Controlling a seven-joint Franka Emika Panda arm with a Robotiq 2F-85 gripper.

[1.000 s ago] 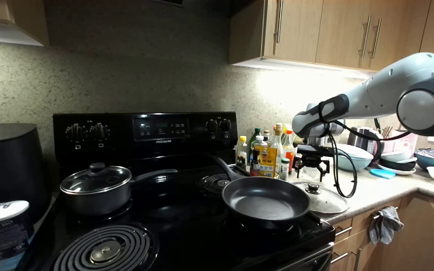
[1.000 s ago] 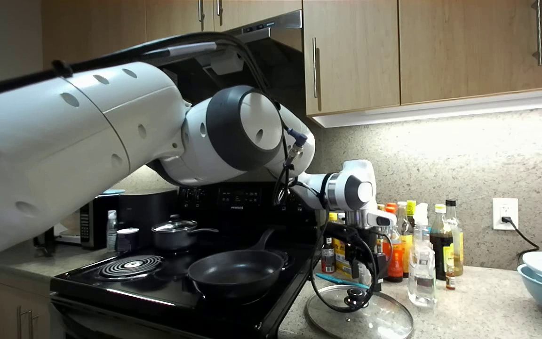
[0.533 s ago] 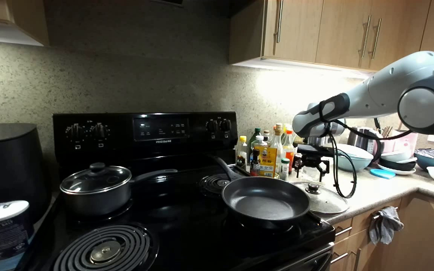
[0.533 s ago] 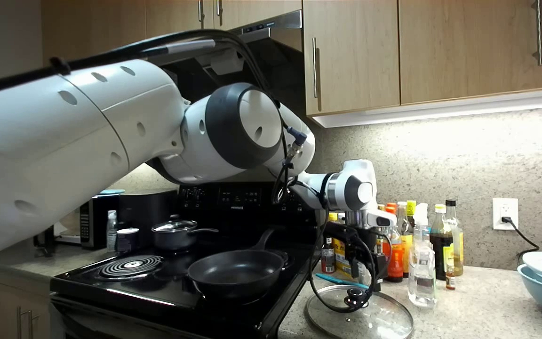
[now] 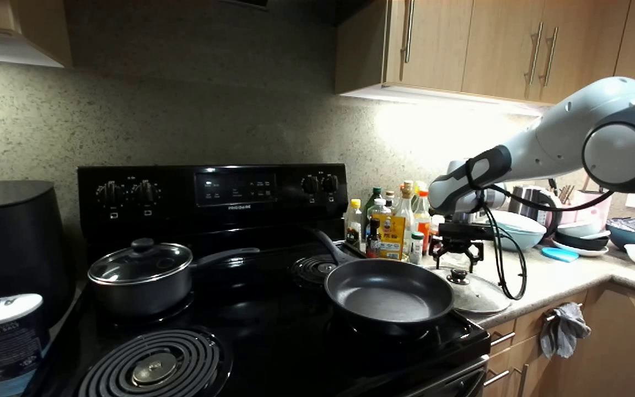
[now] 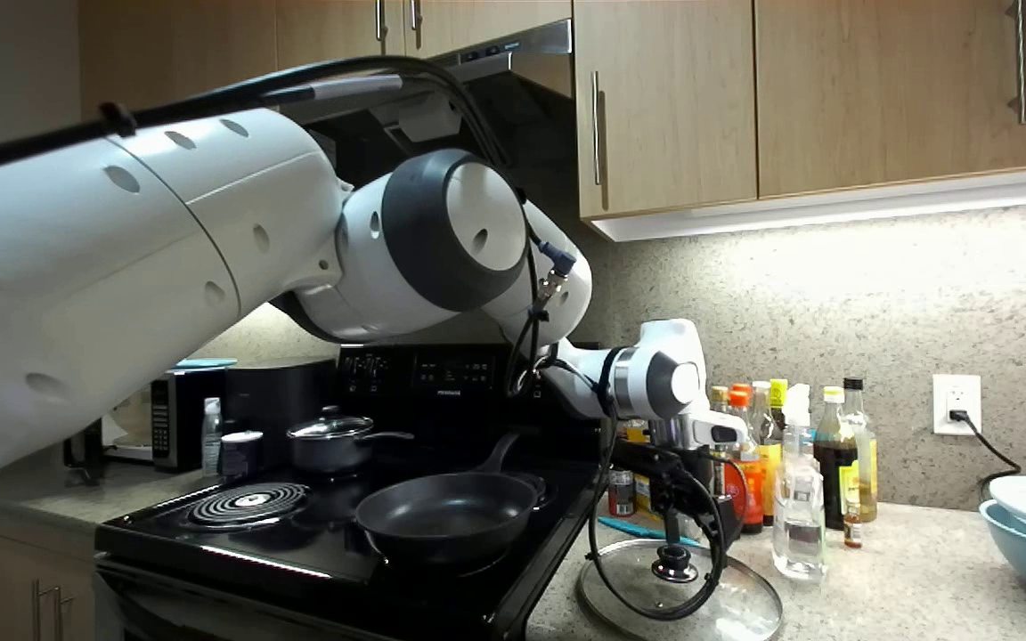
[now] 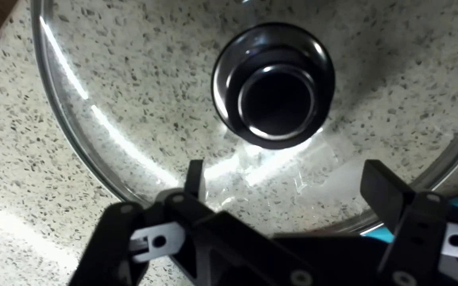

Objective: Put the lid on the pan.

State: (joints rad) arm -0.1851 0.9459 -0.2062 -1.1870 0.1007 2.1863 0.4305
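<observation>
Stove: black, glossy, stands beside the pale counter.
Pan: sits level on the stove, at the side nearest the counter.
Lid: lies flat on the counter, right way up, just beside the stove.
Gripper: spread wide over the lid, whose clear glass shows in the gap; whether they touch cannot be told.
Knob: lines up with that gap in the wrist view, but beyond the fingertips, apart from both.
</observation>
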